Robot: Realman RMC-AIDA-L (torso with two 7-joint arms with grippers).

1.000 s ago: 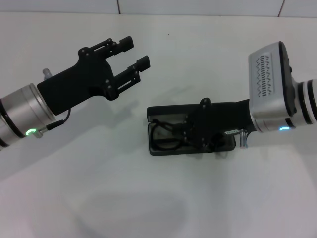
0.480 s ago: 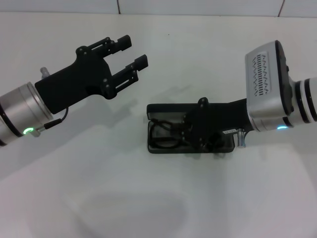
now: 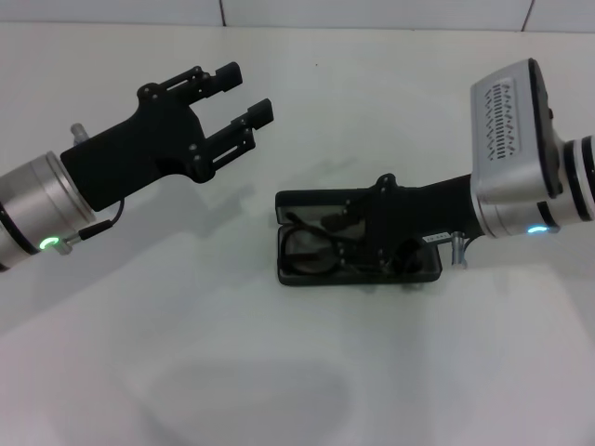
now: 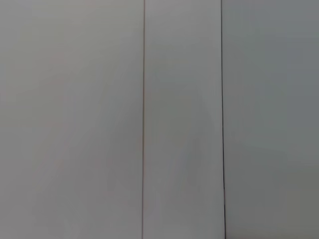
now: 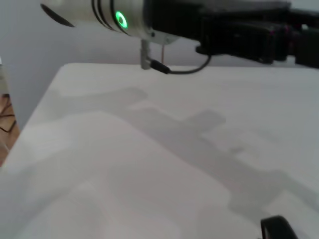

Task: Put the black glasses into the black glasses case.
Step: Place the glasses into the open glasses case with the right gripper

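The black glasses case lies open on the white table, right of centre in the head view. The black glasses lie inside it, one lens showing at the case's left end and the rest partly hidden under my right gripper. My right gripper hovers just over the middle of the case, open, with the glasses lying free below it. My left gripper is open and empty, held above the table to the upper left of the case, well apart from it.
The white table stretches around the case, with a wall seam along its back. The left wrist view shows only plain grey wall panels. The right wrist view shows the left arm above the table and a table edge on the left.
My right gripper has lifted a little, while the glasses stay in the case and show more. My left gripper has drifted slightly left.
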